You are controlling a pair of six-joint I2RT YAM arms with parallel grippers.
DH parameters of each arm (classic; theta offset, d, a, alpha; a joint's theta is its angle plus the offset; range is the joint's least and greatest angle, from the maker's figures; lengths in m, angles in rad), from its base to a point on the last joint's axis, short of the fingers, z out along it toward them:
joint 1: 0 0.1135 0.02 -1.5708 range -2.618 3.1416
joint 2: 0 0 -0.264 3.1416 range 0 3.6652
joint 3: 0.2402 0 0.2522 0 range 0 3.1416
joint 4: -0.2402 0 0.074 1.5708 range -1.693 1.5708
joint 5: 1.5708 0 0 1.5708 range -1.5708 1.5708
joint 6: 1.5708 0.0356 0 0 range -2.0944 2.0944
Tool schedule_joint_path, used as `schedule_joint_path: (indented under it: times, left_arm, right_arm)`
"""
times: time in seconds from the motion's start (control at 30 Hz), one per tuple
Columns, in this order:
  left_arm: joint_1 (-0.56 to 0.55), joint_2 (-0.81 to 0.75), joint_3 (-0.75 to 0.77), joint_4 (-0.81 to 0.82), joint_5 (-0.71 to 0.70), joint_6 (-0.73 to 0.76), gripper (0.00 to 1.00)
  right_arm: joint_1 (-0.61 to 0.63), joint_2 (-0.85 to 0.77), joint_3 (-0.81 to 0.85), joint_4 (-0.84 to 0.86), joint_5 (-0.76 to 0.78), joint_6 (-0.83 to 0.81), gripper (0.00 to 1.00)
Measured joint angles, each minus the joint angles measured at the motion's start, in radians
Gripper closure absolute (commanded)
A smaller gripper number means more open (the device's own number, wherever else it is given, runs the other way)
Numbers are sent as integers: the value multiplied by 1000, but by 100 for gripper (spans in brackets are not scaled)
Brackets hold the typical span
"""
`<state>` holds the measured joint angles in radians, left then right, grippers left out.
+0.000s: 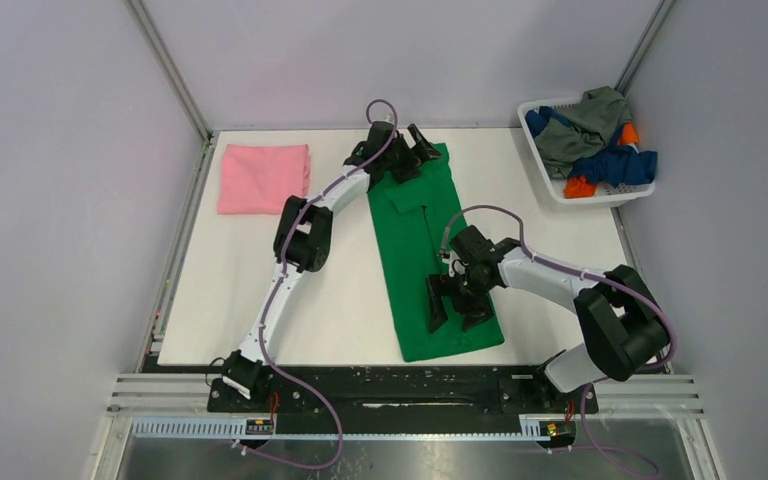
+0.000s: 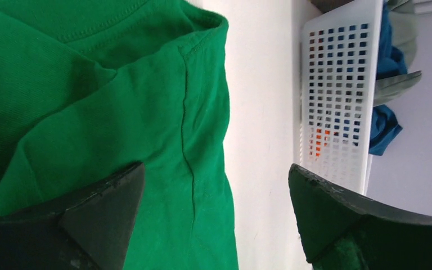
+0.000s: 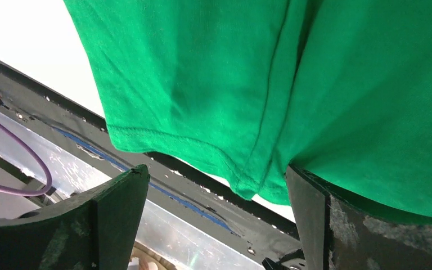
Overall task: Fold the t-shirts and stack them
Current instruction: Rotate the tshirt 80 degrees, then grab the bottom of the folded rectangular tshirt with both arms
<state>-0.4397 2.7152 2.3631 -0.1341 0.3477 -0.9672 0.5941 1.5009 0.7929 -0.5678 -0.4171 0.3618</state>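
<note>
Left claw (image 1: 407,152) stands open over the far end of the green t-shirt (image 1: 430,250), which lies as a long folded strip on the white bench (image 1: 230,290). Right claw (image 1: 457,308) is open over its near hem. Only the top view shows the folded pink t-shirt (image 1: 263,177). The left wrist view shows the slots of the white basket (image 2: 337,84) from close.
</note>
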Motion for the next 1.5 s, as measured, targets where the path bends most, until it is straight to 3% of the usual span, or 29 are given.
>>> schedule_joint_path:
  times: [0.2, 0.4, 0.77, 0.9, 1.03, 1.1, 1.23, 1.33, 1.5]
  left_arm:
    - [-2, 11, 0, 51, -36, 9, 1]
    - [33, -41, -10, -63, -110, 160, 1]
    - [253, -183, 23, -268, -134, 328, 1]
    - [238, -392, -219, -287, -89, 370, 1]
    - [95, -741, -630, -290, -120, 465, 1]
    - [-69, -948, -845, -292, -152, 520, 1]
    - [-380, -1200, -1102, -276, -156, 551, 2]
    - [-537, -1291, -1239, -306, -202, 546, 7]
    - [-738, -1284, -1353, -364, -303, 514, 14]
  right_arm:
    - [0, -50, 0, -41, -4, -21, 1]
    - [0, -80, 0, -53, 24, -18, 0]
    - [-16, -163, 10, -71, 204, 37, 1]
    - [-126, -223, 8, -78, 243, 79, 1]
    - [-278, -318, -40, -65, 253, 113, 1]
    - [-307, -358, -78, -71, 255, 124, 0]
    - [-320, -382, -144, -79, 243, 136, 1]
    - [-333, -382, -171, -82, 239, 139, 1]
    - [-351, -396, -205, -77, 239, 143, 4]
